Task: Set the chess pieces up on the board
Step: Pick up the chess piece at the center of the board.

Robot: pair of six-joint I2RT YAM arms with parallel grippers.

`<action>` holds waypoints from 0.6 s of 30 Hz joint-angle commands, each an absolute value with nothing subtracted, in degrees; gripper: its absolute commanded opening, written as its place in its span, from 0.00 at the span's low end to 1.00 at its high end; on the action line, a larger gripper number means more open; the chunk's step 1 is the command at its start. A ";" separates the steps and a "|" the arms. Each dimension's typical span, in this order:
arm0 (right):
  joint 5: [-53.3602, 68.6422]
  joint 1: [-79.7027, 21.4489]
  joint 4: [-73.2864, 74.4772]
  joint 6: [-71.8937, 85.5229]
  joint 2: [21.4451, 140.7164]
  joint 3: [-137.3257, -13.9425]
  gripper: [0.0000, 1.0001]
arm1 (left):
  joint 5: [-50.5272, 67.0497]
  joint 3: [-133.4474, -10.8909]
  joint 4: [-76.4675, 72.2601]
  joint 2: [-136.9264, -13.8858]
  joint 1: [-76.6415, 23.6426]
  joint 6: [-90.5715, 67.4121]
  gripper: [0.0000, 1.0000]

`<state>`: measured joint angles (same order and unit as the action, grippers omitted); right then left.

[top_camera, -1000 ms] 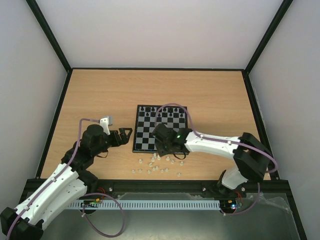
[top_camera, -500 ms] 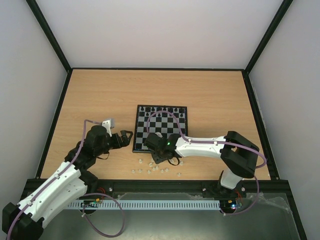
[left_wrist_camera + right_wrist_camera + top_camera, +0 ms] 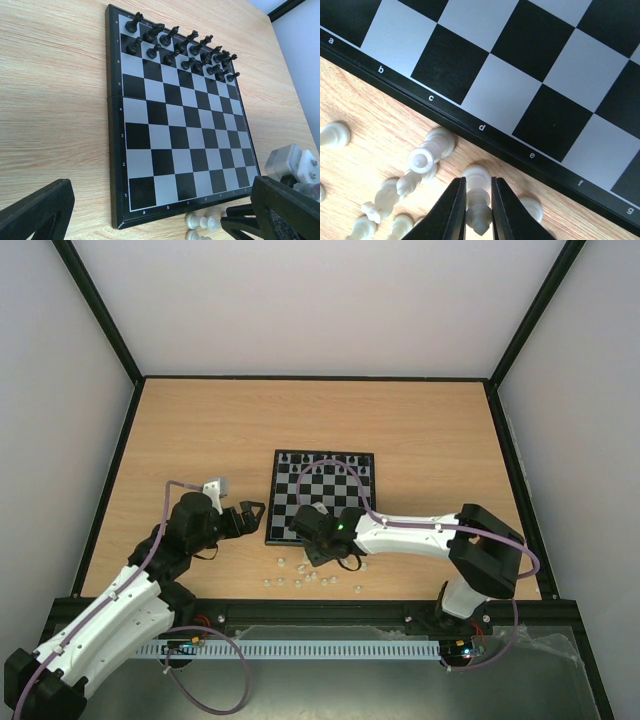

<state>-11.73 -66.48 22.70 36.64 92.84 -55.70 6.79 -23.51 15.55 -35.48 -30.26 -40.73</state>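
Note:
The board [image 3: 322, 495] lies mid-table, with black pieces on its two far rows and its near rows bare. Several white chess pieces [image 3: 310, 576] stand scattered on the wood in front of its near edge. My right gripper [image 3: 323, 552] is over that pile. In the right wrist view it [image 3: 478, 189] is shut on a white chess piece [image 3: 479, 202], just off the board's [image 3: 520, 75] edge near the letter d. My left gripper [image 3: 250, 512] is open and empty beside the board's left near corner. In the left wrist view it [image 3: 165, 217] frames the board [image 3: 175, 125].
Other white pieces [image 3: 427, 152] stand right beside the held one, and one [image 3: 530, 207] sits right of the fingers. The black pieces [image 3: 180, 47] stand along the far rows. Black frame rails edge the table.
My right gripper has moved left along the board's near edge to the white pile, and stayed there over the last half second. The left arm has drawn back slightly.

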 commanded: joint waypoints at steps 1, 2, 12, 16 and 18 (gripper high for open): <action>-12.76 -66.98 26.89 37.84 90.01 -54.54 0.13 | 6.85 -22.64 14.91 -35.17 -30.50 -41.74 0.99; -12.95 -66.97 27.06 37.88 89.53 -54.44 0.13 | 7.00 -22.65 14.80 -35.19 -30.50 -41.93 0.99; -15.23 -66.97 30.09 36.99 86.67 -55.98 0.09 | 5.91 -23.40 14.79 -35.61 -30.50 -42.21 0.99; -17.73 -66.97 31.18 36.62 87.98 -56.81 0.09 | 5.61 -23.21 13.61 -36.88 -30.49 -42.48 0.99; -19.25 -66.95 32.06 36.56 89.28 -57.66 0.08 | 5.50 -23.31 13.01 -37.77 -30.48 -42.28 0.99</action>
<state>-15.05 -66.48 27.07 36.86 87.79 -55.51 6.15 -23.27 14.79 -36.49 -30.26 -41.85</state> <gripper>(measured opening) 0.101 0.994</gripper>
